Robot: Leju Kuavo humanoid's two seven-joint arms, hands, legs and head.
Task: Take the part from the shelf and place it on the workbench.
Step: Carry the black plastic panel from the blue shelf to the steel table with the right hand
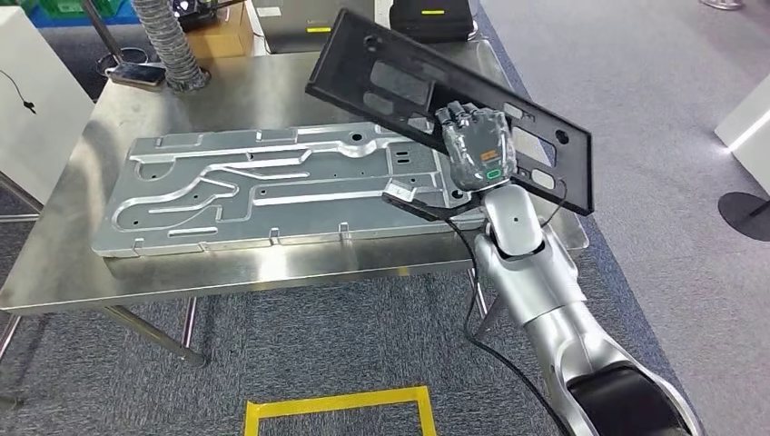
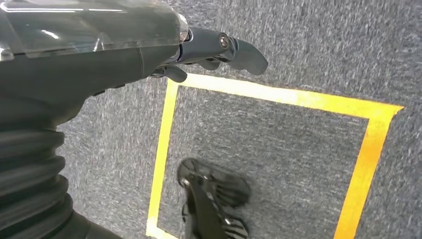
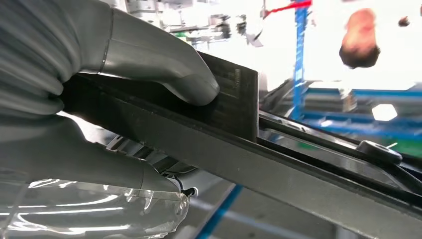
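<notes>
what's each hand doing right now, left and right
Left hand: holds nothing, hanging over the carpet; it is open.
Right hand: holding the black panel, tilted above the workbench.

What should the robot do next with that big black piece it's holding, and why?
Probably lower it gently. The right hand grips the black part tilted above the workbench, over the silver plate, so it has not been set down yet. The left hand hangs over the floor, holding nothing.
</notes>
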